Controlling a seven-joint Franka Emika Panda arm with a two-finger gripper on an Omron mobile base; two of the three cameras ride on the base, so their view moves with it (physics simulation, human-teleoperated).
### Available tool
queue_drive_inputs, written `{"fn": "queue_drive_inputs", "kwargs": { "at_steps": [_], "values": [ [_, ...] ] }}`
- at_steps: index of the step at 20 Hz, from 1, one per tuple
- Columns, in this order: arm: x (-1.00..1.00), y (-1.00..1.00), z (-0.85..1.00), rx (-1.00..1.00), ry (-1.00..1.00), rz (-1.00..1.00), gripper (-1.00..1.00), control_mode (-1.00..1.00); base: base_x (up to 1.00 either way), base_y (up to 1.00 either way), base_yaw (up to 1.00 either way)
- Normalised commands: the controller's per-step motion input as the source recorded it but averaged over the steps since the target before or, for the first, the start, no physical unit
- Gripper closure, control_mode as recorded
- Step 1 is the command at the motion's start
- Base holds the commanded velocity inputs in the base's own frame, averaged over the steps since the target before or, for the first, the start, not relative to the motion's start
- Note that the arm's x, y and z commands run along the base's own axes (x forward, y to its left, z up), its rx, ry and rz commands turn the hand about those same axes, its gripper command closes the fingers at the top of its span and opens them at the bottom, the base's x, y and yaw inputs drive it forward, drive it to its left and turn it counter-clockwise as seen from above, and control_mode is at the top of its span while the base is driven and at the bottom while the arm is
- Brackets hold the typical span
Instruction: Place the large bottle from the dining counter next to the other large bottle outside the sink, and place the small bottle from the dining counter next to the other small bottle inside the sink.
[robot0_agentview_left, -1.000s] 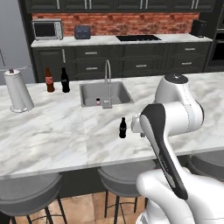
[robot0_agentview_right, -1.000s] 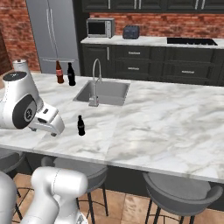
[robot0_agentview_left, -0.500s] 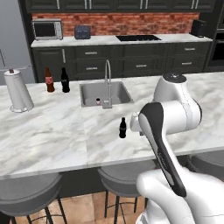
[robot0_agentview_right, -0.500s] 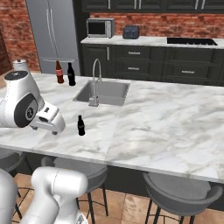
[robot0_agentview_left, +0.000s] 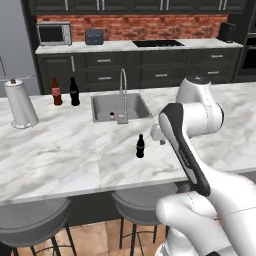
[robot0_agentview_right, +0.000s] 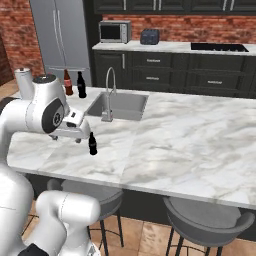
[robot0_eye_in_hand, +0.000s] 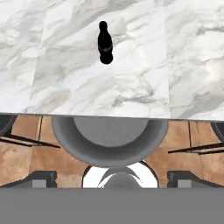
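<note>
Small bottle (robot0_agentview_left: 140, 146) stands upright on the tabletop (robot0_agentview_left: 60, 150), near of the sink (robot0_agentview_left: 120, 106) and apart from it; brown bottle (robot0_agentview_left: 56, 91) and tall black bottle (robot0_agentview_left: 74, 91) stand side by side left of the sink; pink bottle (robot0_agentview_left: 112, 116) sits inside the basin; tool (robot0_agentview_right: 80, 134) hovers just left of the small bottle in the right base view, not touching; can't tell whether its fingers are spread or closed; stool (robot0_eye_in_hand: 109, 138) below the tabletop edge.

The arm (robot0_agentview_left: 192, 150) is glossy white, built of fat rounded links with smooth shells. Dark grey bands and round dark caps mark the joints; one long dark strip runs down a link. The hand (robot0_agentview_right: 75, 127) is a white block with small dark tips beneath.
</note>
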Motion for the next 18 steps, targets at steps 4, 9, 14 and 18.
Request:
{"fn": "queue_drive_inputs", "kwargs": {
  "at_steps": [4, 9, 14, 18],
  "values": [
    [0.31, -0.31, 0.25, 0.06, 0.00, 0.19, -1.00, -1.00, 0.00, 0.00, 0.00],
    [0.43, 0.10, 0.21, 0.01, 0.04, 0.08, -1.00, -1.00, 0.00, 0.00, 0.00],
    [0.51, 0.42, 0.00, -0.02, 0.03, 0.00, -1.00, -1.00, 0.00, 0.00, 0.00],
    [0.50, 0.23, 0.00, -0.05, 0.03, -0.02, -1.00, -1.00, 0.00, 0.00, 0.00]
  ]
}}
